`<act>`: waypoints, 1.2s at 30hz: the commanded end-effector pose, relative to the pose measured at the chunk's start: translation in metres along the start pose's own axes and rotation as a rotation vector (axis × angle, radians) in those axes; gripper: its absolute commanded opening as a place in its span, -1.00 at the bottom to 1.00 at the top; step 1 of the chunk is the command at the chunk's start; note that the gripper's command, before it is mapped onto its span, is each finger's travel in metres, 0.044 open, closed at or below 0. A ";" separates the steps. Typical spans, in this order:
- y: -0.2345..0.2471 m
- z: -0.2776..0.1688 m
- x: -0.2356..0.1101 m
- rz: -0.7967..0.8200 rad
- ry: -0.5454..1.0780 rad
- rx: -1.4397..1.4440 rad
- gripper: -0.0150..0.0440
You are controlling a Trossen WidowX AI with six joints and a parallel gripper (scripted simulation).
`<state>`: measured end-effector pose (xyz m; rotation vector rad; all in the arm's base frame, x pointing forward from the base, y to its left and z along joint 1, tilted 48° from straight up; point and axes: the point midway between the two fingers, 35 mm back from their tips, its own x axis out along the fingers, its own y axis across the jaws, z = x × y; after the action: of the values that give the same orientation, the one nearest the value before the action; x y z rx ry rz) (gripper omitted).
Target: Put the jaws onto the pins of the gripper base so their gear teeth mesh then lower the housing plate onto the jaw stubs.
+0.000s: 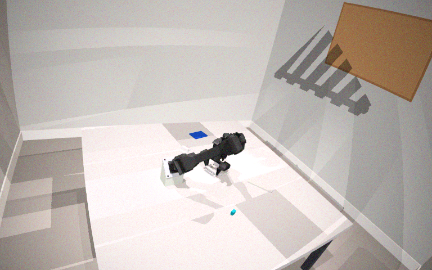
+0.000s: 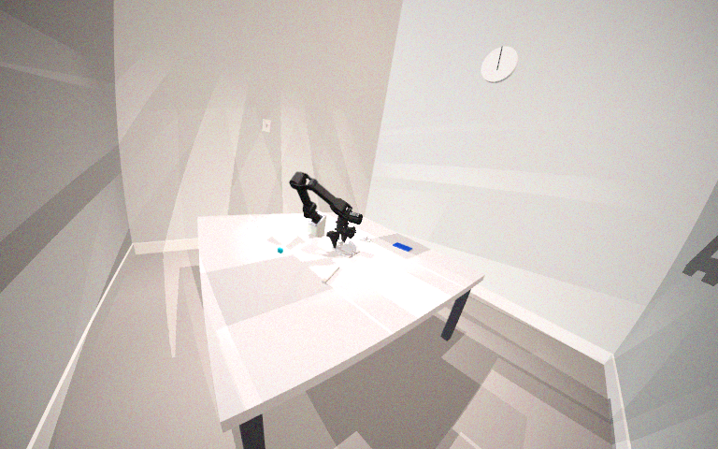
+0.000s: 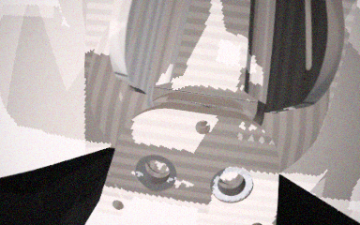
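"What's in my claw?"
"I hold the plate (image 3: 187, 187) between the fingers of my gripper (image 1: 212, 167) (image 2: 343, 243) (image 3: 192, 170), spread wide around it."
"Where's the plate?"
"Low over the table (image 1: 133, 197) (image 2: 296, 339), its near end by two long pieces (image 3: 295, 56). I can't tell if it touches them."
"Blue pad (image 1: 198, 135) (image 2: 402, 246)?"
"Lying apart."

A plain room, perhaps a lab, with a robot arm (image 1: 207, 154) (image 2: 329, 196) on a bare-legged table (image 1: 133, 203) (image 2: 296, 339).
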<state>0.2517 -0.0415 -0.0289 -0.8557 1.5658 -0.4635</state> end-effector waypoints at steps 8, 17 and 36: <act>0.000 0.000 0.002 -0.003 0.000 -0.005 0.70; 0.000 0.000 0.005 -0.003 0.000 -0.005 0.70; 0.000 0.000 0.007 -0.003 0.000 -0.005 0.70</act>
<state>0.2515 -0.0468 -0.0331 -0.8583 1.5665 -0.4639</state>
